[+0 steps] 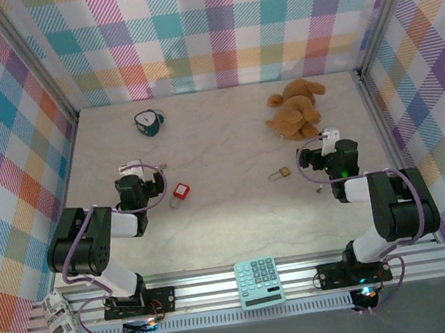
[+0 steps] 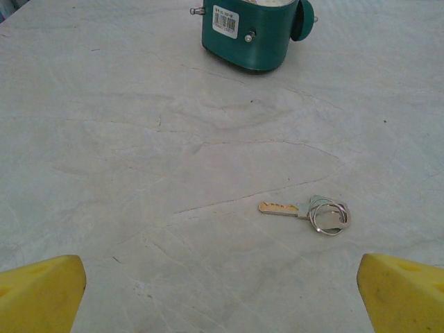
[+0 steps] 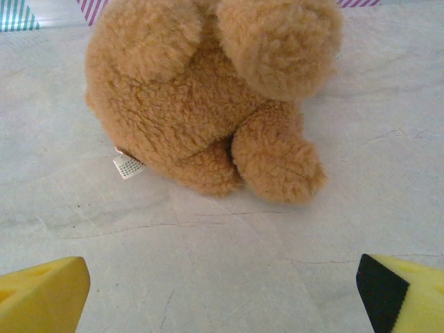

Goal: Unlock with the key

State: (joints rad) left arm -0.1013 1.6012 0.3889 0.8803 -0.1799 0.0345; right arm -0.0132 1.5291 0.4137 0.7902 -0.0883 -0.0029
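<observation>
Barcode label (image 2: 225, 19) on teal alarm clock illegible; key (image 2: 281, 207) lies flat; left hand (image 2: 222, 295), right hand (image 3: 222, 295) apart.

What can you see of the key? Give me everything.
The key is small and slim, dull gold-toned metal. Its toothed blade points left in the left wrist view, and its head sits on a silver split ring. It lies flat and loose on the pale marbled table, on the near side of the teal object, touched only by ring and table.
</observation>
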